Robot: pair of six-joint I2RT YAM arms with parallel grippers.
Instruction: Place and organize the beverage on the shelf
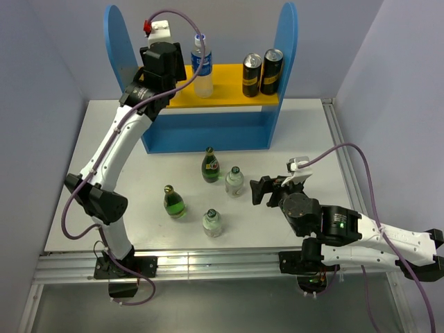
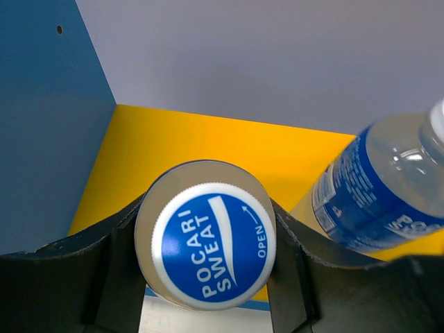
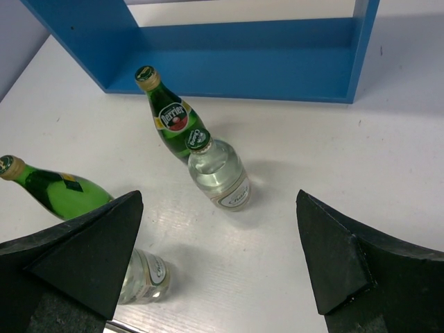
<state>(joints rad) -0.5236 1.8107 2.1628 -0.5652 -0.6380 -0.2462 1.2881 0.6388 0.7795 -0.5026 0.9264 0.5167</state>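
My left gripper [image 1: 165,69] [image 2: 208,215] is shut on a clear blue-label bottle, whose blue Pocari Sweat cap [image 2: 211,239] sits between the fingers. It holds the bottle over the left end of the yellow upper board [image 2: 180,139] of the blue shelf [image 1: 208,132]. The second blue-label bottle [image 1: 202,67] [image 2: 371,187] stands on that board just to the right. On the table stand two green bottles [image 1: 210,165] [image 1: 173,202] and two short clear bottles [image 1: 234,182] [image 1: 212,223]. My right gripper [image 1: 267,191] [image 3: 222,270] is open and empty, well above the table to the right of them.
Two black-and-gold cans [image 1: 261,73] stand at the right end of the upper board. The shelf's left side panel [image 2: 41,104] is close beside the held bottle. In the right wrist view the nearest short clear bottle [image 3: 218,173] stands in front of a green one [image 3: 172,119].
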